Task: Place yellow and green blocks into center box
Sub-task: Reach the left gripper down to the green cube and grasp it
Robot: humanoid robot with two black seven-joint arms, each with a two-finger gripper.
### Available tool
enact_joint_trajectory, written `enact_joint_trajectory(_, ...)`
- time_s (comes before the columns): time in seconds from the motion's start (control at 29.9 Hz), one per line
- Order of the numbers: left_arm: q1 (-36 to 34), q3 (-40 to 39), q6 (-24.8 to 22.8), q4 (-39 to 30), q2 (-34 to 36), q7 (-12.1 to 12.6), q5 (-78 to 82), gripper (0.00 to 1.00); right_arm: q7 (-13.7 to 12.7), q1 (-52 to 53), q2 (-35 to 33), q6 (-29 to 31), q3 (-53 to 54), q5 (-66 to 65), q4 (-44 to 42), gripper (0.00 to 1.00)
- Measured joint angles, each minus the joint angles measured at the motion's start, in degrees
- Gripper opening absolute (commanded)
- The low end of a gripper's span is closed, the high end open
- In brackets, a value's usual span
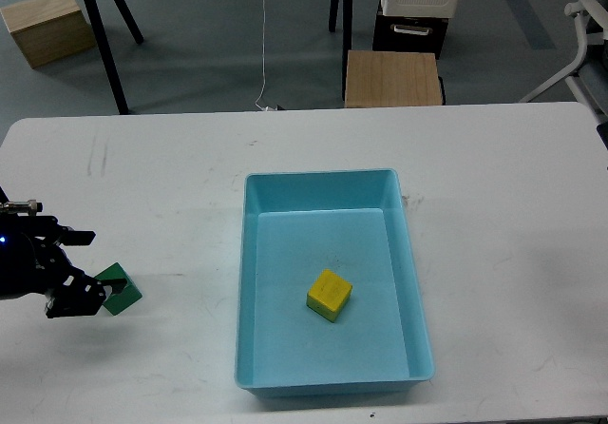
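A yellow block (330, 295) lies inside the light blue box (249, 281) at the table's centre. A green block (123, 290) sits on the white table to the left of the box. My left gripper (84, 265) comes in from the left edge, open, its lower finger still well above the green block and its upper finger above it. The block's left part is hidden behind the finger. My right gripper is out of view.
The white table (494, 215) fills most of the view. Beyond its far edge stand a wooden stool (393, 78), black tripod legs (103, 34) and a wooden box (43, 25) on the floor.
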Motion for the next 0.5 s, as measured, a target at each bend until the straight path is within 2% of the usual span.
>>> enact_joint_trajectory(0.23, -0.1, 0.9, -0.4, 2.8, -3.2, 0.0, 0.0, 1.0, 0.0, -2.2, 0.0, -2.5, 0.0, 0.1, -0.2, 0.97)
enact_joint_trajectory(0.5, -5.9, 8.9, 0.1, 9.2, -6.8, 0.0, 0.0, 1.0, 0.0, -3.0, 0.1, -3.7, 0.0, 0.1, -0.2, 0.97)
